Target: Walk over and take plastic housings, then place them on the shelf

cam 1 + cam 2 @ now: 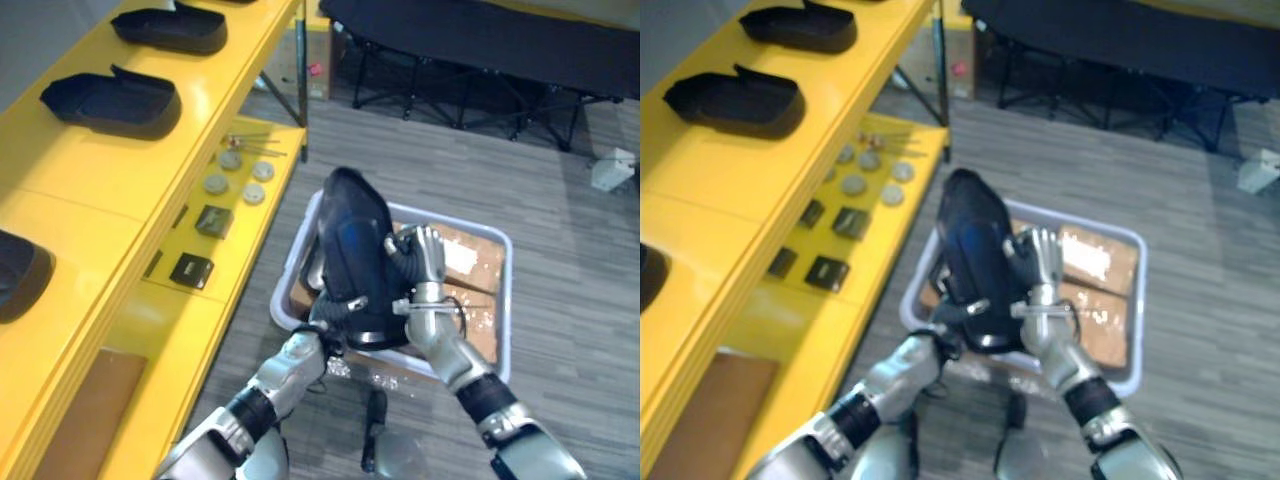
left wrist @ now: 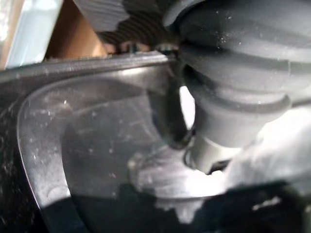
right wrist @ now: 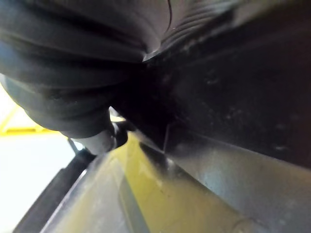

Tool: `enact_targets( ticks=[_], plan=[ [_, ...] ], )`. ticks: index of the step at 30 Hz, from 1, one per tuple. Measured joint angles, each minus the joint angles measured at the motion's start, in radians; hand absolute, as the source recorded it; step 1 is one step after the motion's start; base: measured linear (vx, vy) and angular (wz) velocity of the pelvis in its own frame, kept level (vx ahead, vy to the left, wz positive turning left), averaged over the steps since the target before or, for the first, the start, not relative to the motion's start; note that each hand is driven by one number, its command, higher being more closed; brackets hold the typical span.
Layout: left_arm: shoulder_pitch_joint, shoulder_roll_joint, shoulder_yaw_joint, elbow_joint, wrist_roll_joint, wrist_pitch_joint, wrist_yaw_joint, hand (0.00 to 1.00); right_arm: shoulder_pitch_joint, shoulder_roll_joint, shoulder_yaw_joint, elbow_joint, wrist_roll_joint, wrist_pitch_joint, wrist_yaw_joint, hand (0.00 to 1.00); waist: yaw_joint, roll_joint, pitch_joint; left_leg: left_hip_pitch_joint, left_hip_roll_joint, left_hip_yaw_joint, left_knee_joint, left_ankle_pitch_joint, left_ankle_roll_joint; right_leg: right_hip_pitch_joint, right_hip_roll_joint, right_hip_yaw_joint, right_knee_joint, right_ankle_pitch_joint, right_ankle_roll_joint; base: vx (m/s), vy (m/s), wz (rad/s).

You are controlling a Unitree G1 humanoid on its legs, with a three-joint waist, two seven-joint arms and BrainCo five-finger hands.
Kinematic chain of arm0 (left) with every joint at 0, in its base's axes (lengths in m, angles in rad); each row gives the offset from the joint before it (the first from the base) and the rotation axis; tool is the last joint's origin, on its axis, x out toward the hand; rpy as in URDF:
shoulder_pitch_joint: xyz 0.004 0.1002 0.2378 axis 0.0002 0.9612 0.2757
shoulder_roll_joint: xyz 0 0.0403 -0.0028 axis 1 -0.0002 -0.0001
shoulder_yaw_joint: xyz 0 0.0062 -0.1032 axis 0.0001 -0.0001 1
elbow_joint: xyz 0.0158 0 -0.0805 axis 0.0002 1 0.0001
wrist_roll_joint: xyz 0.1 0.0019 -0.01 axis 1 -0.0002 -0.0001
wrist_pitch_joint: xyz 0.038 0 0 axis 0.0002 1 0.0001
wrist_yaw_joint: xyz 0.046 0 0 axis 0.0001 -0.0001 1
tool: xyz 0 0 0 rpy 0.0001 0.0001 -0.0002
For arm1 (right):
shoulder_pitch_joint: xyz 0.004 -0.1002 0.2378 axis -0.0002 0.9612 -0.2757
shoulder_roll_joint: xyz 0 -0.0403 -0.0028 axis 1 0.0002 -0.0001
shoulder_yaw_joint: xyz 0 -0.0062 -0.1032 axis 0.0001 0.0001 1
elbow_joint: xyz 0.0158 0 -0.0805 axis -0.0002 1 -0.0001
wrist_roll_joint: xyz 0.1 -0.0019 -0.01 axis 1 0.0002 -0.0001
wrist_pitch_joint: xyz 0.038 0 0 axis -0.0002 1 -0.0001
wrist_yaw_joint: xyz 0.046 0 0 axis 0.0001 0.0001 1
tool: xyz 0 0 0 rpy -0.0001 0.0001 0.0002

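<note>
One housing (image 1: 352,255), right hand (image 1: 428,262) beside, left hand (image 1: 328,325) (perhaps) beneath

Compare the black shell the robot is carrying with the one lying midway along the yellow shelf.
The carried housing stands nearly on end between the left hand and right hand above the bin; the shelf housing lies flat on the yellow shelf, untouched. The carried housing shows its hollow inside; the shelf housing shows its hollow inside too. Both are black plastic, similar in shape.
</note>
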Motion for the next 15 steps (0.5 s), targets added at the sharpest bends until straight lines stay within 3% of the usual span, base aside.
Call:
enact_targets(
  ticks=[6, 9, 11, 12, 15],
  plan=[
    [0.005, 0.000, -0.015, -0.004, 0.009, 0.000, 0.012, 1.00, 0.011, -0.018, 0.000, -0.005, 0.074, -0.014, 0.041, 0.00, -0.001, -0.007, -0.004, 0.003, 0.003, 0.001, -0.006, 0.002, -0.003, -0.002, 0.008, 0.001, 0.000, -0.002, -0.004, 0.00, 0.001, -0.01],
    [0.014, 0.000, -0.016, -0.022, 0.050, 0.000, 0.034, 1.00, 0.022, -0.031, -0.001, -0.007, 0.255, -0.049, 0.073, 0.00, 0.000, -0.008, -0.004, 0.008, 0.005, 0.002, -0.011, 0.003, -0.005, -0.001, 0.010, 0.001, 0.000, -0.003, -0.005, 0.00, 0.001, -0.01],
    [0.067, 0.001, 0.012, -0.113, 0.116, 0.002, 0.071, 1.00, 0.090, -0.039, -0.046, -0.077, 0.496, -0.107, 0.158, 0.00, 0.007, -0.008, -0.004, 0.022, 0.007, 0.007, -0.028, 0.008, -0.008, 0.003, 0.012, 0.005, 0.000, -0.005, -0.006, 0.01, 0.000, -0.06],
    [0.078, 0.001, 0.025, -0.142, 0.138, 0.004, 0.082, 1.00, 0.117, -0.038, -0.065, -0.108, 0.549, -0.130, 0.183, 0.00, 0.010, -0.008, -0.004, 0.023, 0.008, 0.007, -0.028, 0.008, -0.008, 0.003, 0.013, 0.005, 0.000, -0.006, -0.007, 0.01, -0.001, -0.03],
    [0.130, 0.012, 0.139, -0.288, 0.251, 0.018, 0.105, 1.00, 0.224, -0.023, -0.136, -0.261, 0.743, -0.228, 0.356, 0.00, 0.007, -0.007, -0.004, 0.055, 0.008, 0.015, -0.045, 0.011, -0.011, 0.022, 0.015, 0.002, 0.000, -0.010, -0.009, 0.01, 0.000, -0.07]
  ],
)
